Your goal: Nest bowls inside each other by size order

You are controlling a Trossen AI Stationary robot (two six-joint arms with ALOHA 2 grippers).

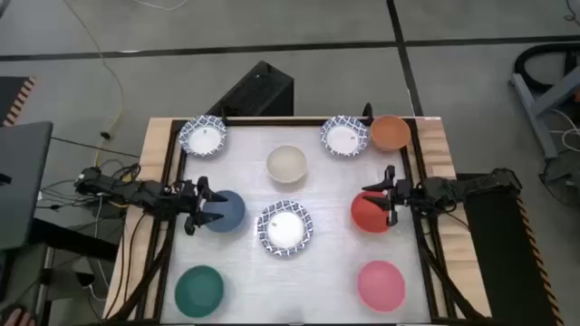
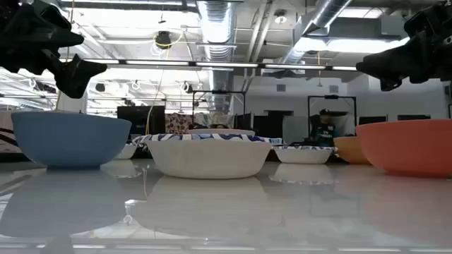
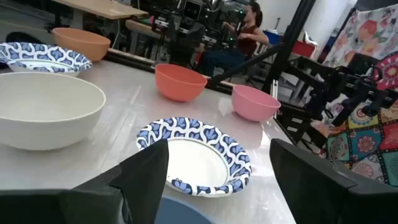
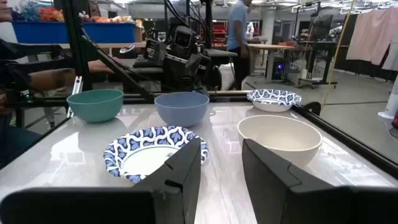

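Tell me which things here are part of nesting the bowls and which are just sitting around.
Part of the job:
patterned bowls
cream bowl
orange bowl
red bowl
slate-blue bowl
green bowl
pink bowl
left gripper, right gripper, both open

Just lying about:
black box
yellow cable

The left gripper (image 1: 201,206) is covering the near rim of the slate-blue bowl (image 1: 227,211), the right gripper (image 1: 388,196) is hiding part of the red bowl (image 1: 369,215), and the low view is cropping both arms.
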